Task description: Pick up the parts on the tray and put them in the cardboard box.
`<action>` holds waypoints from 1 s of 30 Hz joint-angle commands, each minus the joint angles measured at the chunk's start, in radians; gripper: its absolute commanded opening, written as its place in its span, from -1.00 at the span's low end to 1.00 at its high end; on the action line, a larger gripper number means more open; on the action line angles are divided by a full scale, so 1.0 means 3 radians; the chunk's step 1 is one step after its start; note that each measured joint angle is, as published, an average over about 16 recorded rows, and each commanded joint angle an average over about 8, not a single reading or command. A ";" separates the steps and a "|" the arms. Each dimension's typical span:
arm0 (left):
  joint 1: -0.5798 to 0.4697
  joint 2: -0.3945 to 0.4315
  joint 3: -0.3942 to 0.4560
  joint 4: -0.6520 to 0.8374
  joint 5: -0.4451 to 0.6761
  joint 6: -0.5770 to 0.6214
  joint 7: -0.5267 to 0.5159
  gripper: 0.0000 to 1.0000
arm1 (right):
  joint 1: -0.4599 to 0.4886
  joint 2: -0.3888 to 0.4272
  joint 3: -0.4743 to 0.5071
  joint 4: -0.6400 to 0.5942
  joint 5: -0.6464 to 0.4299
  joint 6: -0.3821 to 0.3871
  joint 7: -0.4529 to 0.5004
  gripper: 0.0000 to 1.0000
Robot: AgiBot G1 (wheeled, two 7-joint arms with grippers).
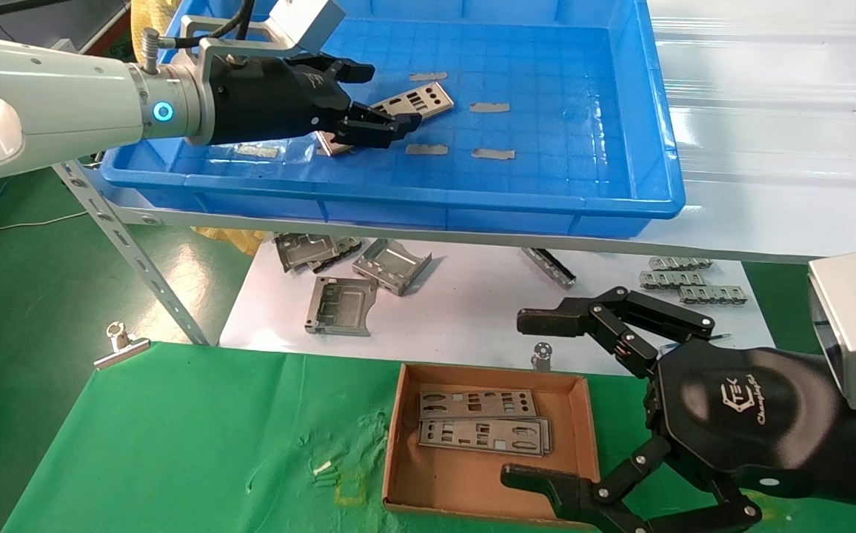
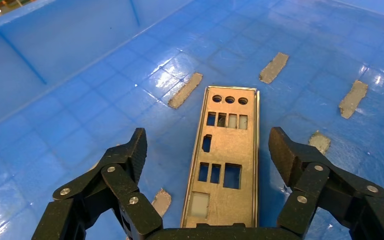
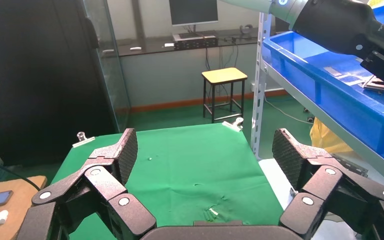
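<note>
One silver-grey part with punched cut-outs lies on the grid floor of the blue tray. My left gripper hovers over its near end, open. In the left wrist view the part runs lengthwise between the two fingers, with a gap on each side. The cardboard box sits on the green cloth below and holds three overlapping parts. My right gripper stands open at the box's right side, with nothing in it; its wrist view shows the gripper above bare green cloth.
Several small grey tape strips are stuck to the tray floor. Boxy grey metal brackets lie on a white sheet under the shelf. A slotted shelf upright and a binder clip stand at the left.
</note>
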 commanded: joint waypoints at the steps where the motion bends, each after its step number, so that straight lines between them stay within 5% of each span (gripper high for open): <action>1: 0.0004 0.0000 0.0003 -0.0005 -0.0001 0.0005 -0.0006 -1.00 | 0.0000 0.0000 0.0000 0.0000 0.0000 0.0000 0.0000 1.00; 30: 0.0030 0.0001 0.0019 -0.0045 -0.0058 0.0049 -0.0045 -1.00 | 0.0000 0.0000 0.0000 0.0000 0.0000 0.0000 0.0000 1.00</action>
